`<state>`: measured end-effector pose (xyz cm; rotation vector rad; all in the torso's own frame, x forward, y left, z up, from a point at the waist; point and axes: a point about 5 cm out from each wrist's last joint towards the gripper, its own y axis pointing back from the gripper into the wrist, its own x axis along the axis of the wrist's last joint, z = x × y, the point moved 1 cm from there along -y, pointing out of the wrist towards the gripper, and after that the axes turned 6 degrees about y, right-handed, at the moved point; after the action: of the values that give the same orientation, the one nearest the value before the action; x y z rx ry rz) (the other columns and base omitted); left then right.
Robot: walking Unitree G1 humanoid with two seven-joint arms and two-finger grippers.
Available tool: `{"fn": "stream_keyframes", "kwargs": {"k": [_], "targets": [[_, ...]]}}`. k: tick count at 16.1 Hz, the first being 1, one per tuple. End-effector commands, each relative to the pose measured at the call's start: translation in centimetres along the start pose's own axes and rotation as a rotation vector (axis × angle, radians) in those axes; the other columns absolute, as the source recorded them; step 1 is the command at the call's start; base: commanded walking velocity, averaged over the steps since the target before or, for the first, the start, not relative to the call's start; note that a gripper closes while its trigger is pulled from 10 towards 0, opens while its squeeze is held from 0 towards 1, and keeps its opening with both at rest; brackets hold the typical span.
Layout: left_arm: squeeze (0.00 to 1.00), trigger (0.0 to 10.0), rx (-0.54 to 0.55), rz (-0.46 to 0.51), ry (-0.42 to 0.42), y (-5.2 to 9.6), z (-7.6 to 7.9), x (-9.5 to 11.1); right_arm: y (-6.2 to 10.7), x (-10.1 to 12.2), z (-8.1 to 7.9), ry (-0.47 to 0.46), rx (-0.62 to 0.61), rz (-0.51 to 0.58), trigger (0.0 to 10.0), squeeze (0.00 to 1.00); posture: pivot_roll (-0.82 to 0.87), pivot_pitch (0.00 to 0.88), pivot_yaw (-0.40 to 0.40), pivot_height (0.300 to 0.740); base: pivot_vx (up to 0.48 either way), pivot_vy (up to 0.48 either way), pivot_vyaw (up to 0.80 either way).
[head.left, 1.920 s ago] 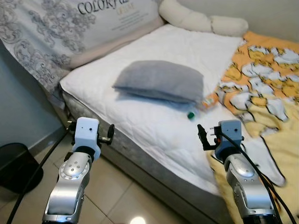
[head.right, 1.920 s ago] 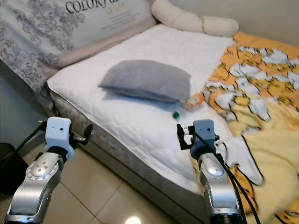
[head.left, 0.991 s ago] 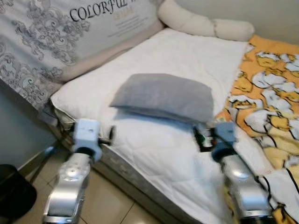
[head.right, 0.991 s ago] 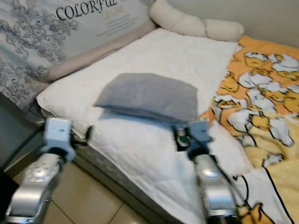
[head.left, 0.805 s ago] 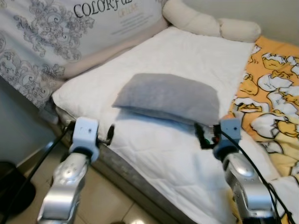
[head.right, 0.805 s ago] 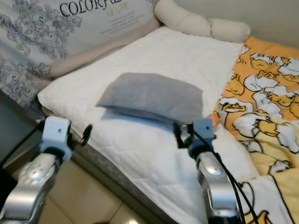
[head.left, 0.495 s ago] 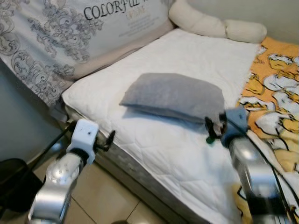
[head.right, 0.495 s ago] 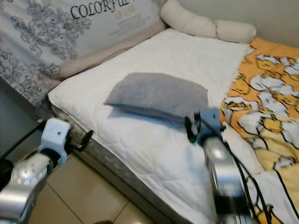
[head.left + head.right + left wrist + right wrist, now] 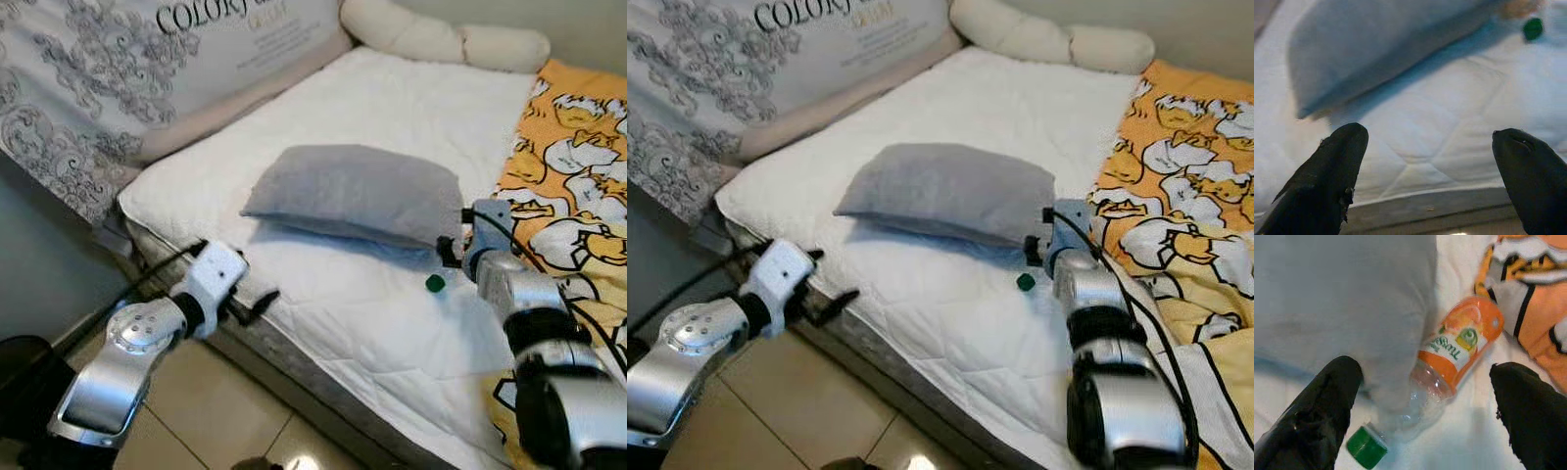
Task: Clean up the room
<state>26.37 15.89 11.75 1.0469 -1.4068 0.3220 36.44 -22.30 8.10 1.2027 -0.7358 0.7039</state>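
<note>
A clear plastic bottle (image 9: 1449,367) with an orange label and a green cap (image 9: 434,284) lies on the white bed (image 9: 392,108), its body partly tucked under the edge of a grey pillow (image 9: 358,191). My right gripper (image 9: 1430,416) hovers just above the bottle, open, with one finger on each side of it. In the left eye view the right gripper (image 9: 449,253) sits at the pillow's right corner. My left gripper (image 9: 257,302) is open and empty, raised over the near mattress edge, pointing toward the pillow.
An orange and yellow duck-print blanket (image 9: 578,166) covers the bed's right side. A large patterned cushion (image 9: 147,69) and a cream bolster (image 9: 441,39) lie at the head. A black bin (image 9: 24,377) stands on the tiled floor (image 9: 235,421) at left.
My right gripper has reached forward from the bed's near edge to the bottle by the pillow. The left arm has swung right toward the mattress edge. The camera has shifted too.
</note>
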Motion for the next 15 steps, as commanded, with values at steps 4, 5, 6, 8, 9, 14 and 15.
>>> {"fn": "stream_keyframes", "kwargs": {"k": [4,5,6,8,9,14,15], "targets": [[0.00,10.0,-0.045,0.014,-0.006,1.4,1.1,1.2,-0.4,1.3,1.4,-0.044,-0.062,0.034,10.0,1.00,0.03,0.150,0.037,0.740,0.000,0.000,0.00],[0.00,10.0,-0.049,0.008,-0.004,1.6,1.2,1.2,-0.5,1.4,1.5,-0.043,-0.072,0.050,10.0,1.00,0.04,0.156,0.037,0.740,0.000,0.000,0.00],[0.00,10.0,-0.058,-0.004,-0.003,2.4,1.7,1.1,-0.5,0.8,1.5,-0.029,-0.083,0.013,10.0,1.00,0.06,0.205,0.033,0.740,0.000,0.000,0.00],[0.00,10.0,-0.066,-0.013,0.001,2.9,1.9,1.2,-0.6,0.3,1.6,-0.033,-0.090,-0.018,10.0,0.76,0.07,0.226,0.033,0.740,0.000,0.000,0.00],[0.00,10.0,-0.069,-0.019,0.005,3.3,2.1,1.3,-0.6,0.0,1.8,-0.040,-0.106,-0.037,10.0,0.00,0.07,0.243,0.032,0.740,0.000,0.000,0.00],[0.00,10.0,-0.076,-0.056,0.027,4.4,3.2,1.0,-0.7,-0.4,2.6,-0.186,-0.121,-0.021,10.0,0.00,0.09,0.266,0.036,0.740,0.000,0.000,0.00],[0.00,10.0,-0.076,-0.059,0.030,4.4,3.2,1.0,-0.7,-0.6,2.5,-0.188,-0.104,-0.032,10.0,0.00,0.09,0.264,0.037,0.740,0.000,0.000,0.00]]}}
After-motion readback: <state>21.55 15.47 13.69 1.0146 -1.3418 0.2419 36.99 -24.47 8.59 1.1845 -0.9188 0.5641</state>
